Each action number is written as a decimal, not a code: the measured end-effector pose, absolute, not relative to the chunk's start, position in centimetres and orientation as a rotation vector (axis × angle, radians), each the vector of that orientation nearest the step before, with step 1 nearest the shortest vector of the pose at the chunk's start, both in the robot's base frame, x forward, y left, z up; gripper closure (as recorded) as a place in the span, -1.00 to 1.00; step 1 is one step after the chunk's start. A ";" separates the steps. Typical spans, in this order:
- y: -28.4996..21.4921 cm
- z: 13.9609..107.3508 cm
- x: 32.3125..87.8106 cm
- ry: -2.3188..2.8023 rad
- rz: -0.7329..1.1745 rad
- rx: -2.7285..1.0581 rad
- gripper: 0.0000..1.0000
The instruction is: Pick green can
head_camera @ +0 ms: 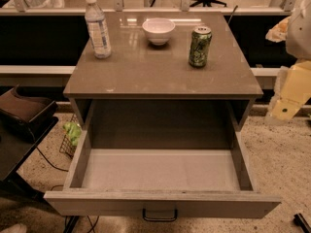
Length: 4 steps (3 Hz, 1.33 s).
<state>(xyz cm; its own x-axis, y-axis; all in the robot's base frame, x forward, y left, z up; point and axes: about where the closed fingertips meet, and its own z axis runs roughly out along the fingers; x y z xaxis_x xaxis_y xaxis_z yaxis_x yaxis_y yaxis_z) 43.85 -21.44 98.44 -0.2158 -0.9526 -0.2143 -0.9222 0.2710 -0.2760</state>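
Observation:
The green can (199, 46) stands upright on the right part of the brown cabinet top (146, 74), mottled green with a silver top. My gripper (291, 91) shows as a pale yellow and white shape at the right edge of the view. It is off the cabinet's right side, to the right of the can and a little nearer the camera, well apart from it. Nothing shows in its hold.
A clear water bottle (97, 27) stands at the back left of the top and a white bowl (158, 30) at the back middle. The cabinet's drawer (160, 171) is pulled open toward me. A dark seat (24, 113) and a wire basket (72, 135) are on the left.

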 end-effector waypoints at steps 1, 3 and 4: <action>-21.4 98.4 43.8 2.209 -0.126 -1.709 -1.00; -23.1 99.2 46.8 2.215 -0.265 -1.477 -1.00; -26.6 96.3 48.9 2.232 -0.248 -1.274 -1.00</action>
